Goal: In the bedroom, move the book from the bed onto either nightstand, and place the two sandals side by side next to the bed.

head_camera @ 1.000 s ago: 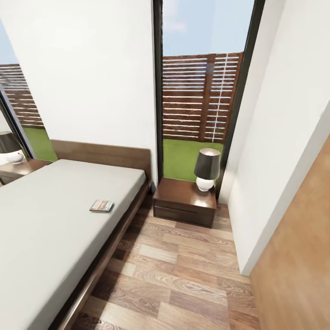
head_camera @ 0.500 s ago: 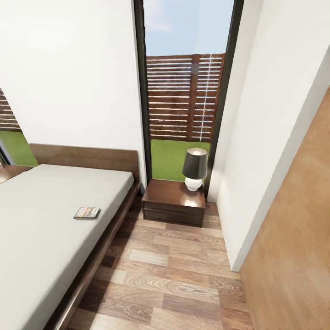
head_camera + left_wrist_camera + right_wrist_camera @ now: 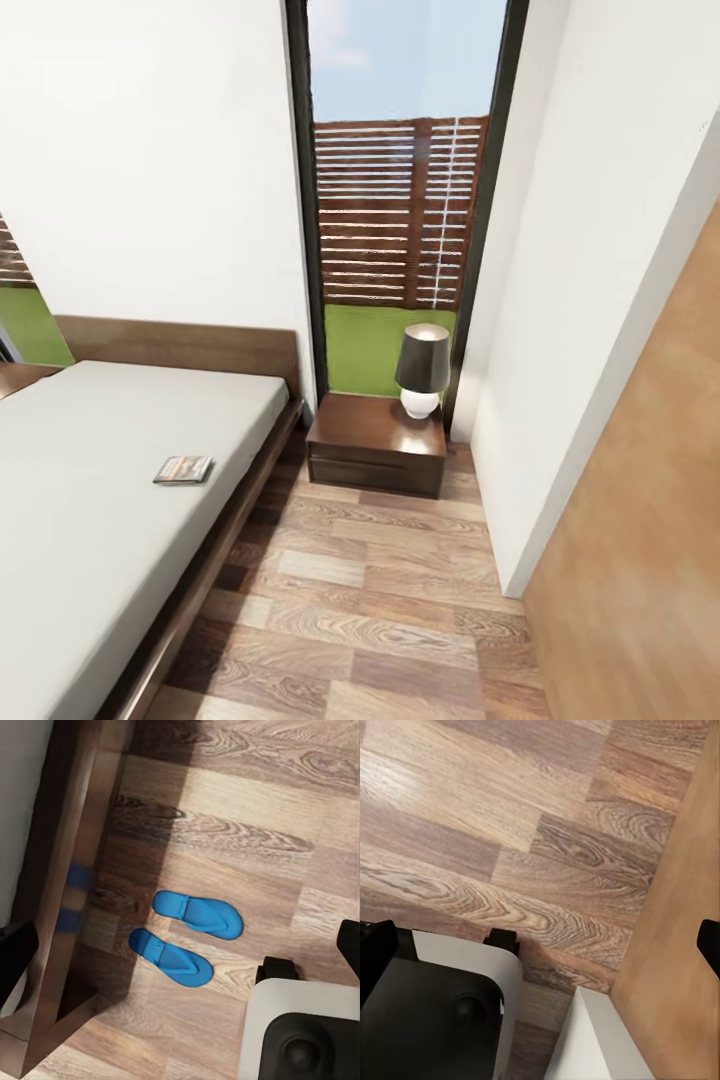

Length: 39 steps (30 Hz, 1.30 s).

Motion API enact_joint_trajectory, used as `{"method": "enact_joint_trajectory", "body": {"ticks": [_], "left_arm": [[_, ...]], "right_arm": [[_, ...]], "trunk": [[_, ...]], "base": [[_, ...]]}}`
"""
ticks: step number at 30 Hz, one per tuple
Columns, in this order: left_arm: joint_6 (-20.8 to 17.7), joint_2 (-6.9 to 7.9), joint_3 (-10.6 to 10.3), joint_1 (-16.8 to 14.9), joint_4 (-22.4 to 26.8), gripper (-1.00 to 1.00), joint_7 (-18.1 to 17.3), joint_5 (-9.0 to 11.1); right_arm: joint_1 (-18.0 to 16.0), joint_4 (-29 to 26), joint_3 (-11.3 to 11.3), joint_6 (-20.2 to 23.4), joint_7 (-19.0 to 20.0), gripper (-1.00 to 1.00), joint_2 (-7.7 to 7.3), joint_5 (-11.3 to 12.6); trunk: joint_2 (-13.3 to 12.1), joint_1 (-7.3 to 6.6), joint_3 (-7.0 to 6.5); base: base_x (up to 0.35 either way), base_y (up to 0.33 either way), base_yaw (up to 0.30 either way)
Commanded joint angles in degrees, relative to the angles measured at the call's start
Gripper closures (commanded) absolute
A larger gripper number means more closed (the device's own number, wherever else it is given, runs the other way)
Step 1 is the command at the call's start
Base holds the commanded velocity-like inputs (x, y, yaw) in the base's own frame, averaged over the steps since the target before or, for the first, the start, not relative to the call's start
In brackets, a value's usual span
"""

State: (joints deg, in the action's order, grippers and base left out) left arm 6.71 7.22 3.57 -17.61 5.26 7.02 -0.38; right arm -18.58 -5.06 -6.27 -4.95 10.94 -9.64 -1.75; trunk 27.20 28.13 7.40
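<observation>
The book (image 3: 183,468) lies flat on the grey mattress of the bed (image 3: 90,500), near its right edge. A dark brown nightstand (image 3: 370,462) stands right of the headboard under the window. In the left wrist view the two sandals (image 3: 199,913) (image 3: 171,957), bright blue, lie close together on the wood floor beside the bed frame (image 3: 67,870), roughly parallel. My left gripper (image 3: 184,945) hangs open above them, its dark fingertips (image 3: 15,960) at the picture's edges. Over bare floor, my right gripper (image 3: 541,945) is open too and holds nothing.
A lamp (image 3: 421,368) with a dark shade stands on the nightstand's right rear. A white wall (image 3: 560,350) and a wooden panel (image 3: 640,560) bound the floor strip on the right. My white and black base (image 3: 300,1027) is next to the sandals.
The head view has swung, so the bed, book and nightstand sit further left in the picture. Nothing in the room has moved.
</observation>
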Motion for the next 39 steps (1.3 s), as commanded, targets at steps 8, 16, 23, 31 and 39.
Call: {"method": "enact_joint_trajectory", "body": {"ticks": [8, 16, 23, 31, 39], "left_arm": [[0.23, -0.03, 0.31, -0.05, -0.06, -1.00, 0.01, -0.05], [0.16, -0.03, 0.30, -0.05, -0.07, -1.00, 0.04, -0.13], [0.15, -0.02, 0.30, -0.05, -0.07, -1.00, 0.03, -0.14], [0.14, -0.01, 0.24, -0.05, -0.07, -1.00, 0.02, -0.15], [0.14, -0.01, 0.28, -0.05, -0.07, -1.00, 0.01, -0.13]], "right_arm": [[-0.04, 0.05, -0.39, -0.23, 0.04, -1.00, -0.03, -0.19], [-0.02, 0.05, -0.40, -0.23, 0.04, -1.00, -0.03, -0.19], [-0.02, 0.05, -0.41, -0.25, 0.04, -1.00, -0.03, -0.19], [-0.05, 0.05, -0.41, -0.24, 0.04, -1.00, -0.03, -0.19], [-0.02, 0.05, -0.41, -0.25, 0.04, -1.00, -0.03, -0.19]], "trunk": [[0.10, 0.04, 0.10], [0.10, 0.04, 0.10], [0.10, 0.04, 0.10], [0.10, 0.04, 0.10], [0.10, 0.04, 0.10]], "base": [[0.103, -0.001, -0.003], [0.066, -0.115, -0.001], [0.054, -0.070, 0.000], [0.187, -0.019, 0.000], [0.261, 0.033, 0.000]]}}
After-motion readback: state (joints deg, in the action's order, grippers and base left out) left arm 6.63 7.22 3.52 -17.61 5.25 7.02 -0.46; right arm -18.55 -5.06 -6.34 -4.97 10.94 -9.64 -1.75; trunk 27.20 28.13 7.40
